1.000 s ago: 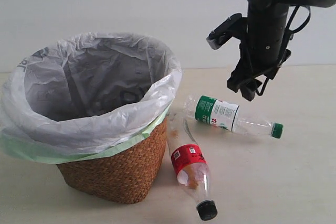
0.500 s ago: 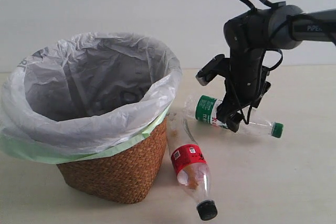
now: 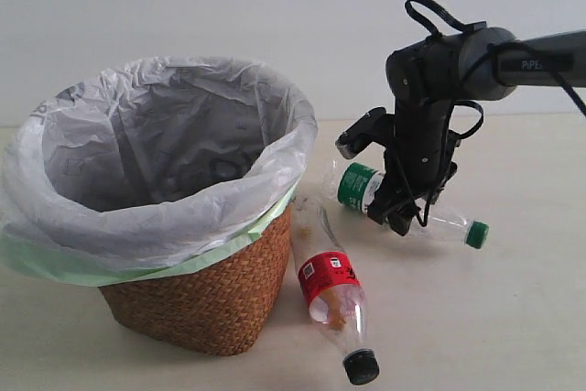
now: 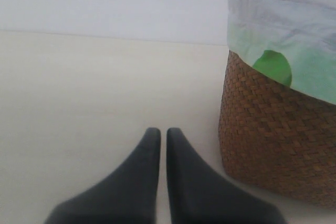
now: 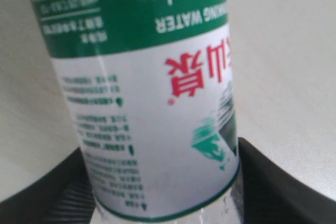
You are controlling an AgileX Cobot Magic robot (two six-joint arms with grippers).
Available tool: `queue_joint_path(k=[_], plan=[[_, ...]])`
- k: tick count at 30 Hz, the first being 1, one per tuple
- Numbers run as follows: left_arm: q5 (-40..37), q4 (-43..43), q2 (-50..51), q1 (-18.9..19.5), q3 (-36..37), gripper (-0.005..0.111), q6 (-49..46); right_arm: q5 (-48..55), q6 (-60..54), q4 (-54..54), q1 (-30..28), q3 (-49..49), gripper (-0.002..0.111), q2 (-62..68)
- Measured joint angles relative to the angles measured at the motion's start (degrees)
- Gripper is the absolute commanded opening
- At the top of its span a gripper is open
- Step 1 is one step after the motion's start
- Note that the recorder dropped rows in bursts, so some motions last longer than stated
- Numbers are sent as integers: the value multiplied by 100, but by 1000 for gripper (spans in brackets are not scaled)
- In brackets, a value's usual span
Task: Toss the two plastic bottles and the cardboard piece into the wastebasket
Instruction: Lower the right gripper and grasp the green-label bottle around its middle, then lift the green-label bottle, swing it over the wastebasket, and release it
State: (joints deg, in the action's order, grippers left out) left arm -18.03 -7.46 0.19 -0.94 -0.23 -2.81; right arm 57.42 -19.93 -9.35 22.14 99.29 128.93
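Right tool (image 3: 400, 218) lowered onto green-label bottle (image 3: 366, 190), straddling it, left tool (image 4: 159, 135) pressed together beside wastebasket (image 4: 273, 140)

Clear plastic bottle with green-and-white label (image 5: 152, 93) between black gripper fingers (image 5: 273, 182).
Pale tabletop (image 5: 283, 51) behind; fingers flank bottle both sides.

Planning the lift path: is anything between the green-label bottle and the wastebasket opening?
Nothing visible blocks it. The green-label bottle lies right of the wastebasket, with the right gripper around it. The red-label bottle lies nearer the camera, off that path.
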Motion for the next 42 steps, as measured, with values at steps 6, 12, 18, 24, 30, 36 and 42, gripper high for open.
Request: queue_joint_path(k=[6,12,18,24,30,36,42], plan=[[0,0,0,0,0,4,0,-11,227,11,0,0,4,0],[0,0,0,0,0,4,0,69,882,152,0,-169,4,-155],[0,0,0,0,0,4,0,-556,1594,243,0,-1367,4,-1071],[0,0,0,0,0,4,0,-1165,2519,389,38,-2840,4,-2359],[0,0,0,0,0,4,0,-1436,2926,459,129,-4130,4,-3784],[0,0,0,0,0,4,0,-1237,3012,459,90,-4743,4,-4677],[0,0,0,0,0,4,0,-1017,3053,188,-148,-4868,4,-5312]])
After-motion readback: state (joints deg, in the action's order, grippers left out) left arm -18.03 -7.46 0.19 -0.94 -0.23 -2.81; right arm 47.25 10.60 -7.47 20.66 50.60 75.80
